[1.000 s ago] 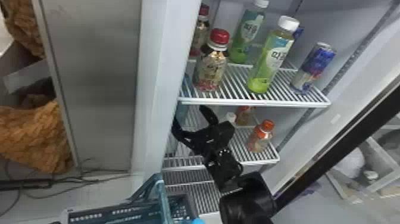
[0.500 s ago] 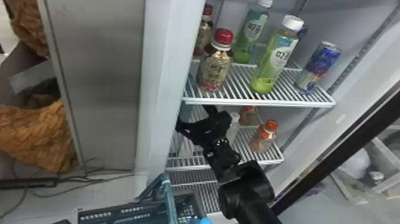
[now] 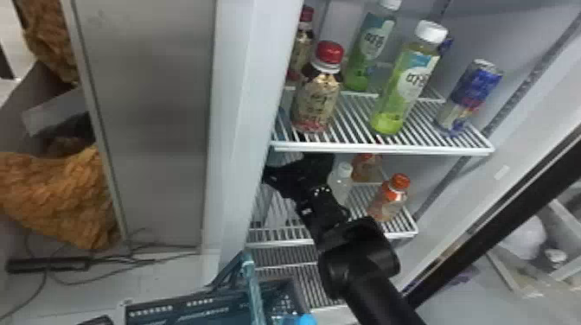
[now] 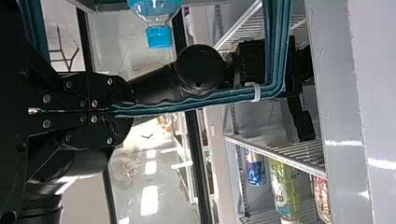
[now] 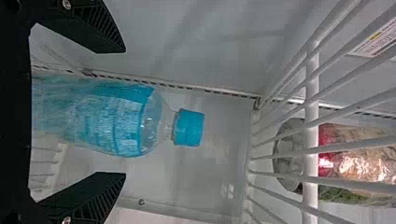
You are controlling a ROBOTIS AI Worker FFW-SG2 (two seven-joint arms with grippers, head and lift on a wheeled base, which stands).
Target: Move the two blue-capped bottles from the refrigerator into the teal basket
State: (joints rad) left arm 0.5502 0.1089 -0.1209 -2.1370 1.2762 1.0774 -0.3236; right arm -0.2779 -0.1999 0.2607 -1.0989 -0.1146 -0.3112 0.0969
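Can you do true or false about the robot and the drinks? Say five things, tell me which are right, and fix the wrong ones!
1. The left gripper is holding the teal basket. True.
2. A blue-capped bottle is between the fingers of the right gripper. True.
3. The right gripper is shut tight on that bottle. False: it is open.
4. A can stands on the upper shelf, and an orange-capped bottle stands on the shelf below it. True.
5. The can is green all over. False: it is blue and silver.
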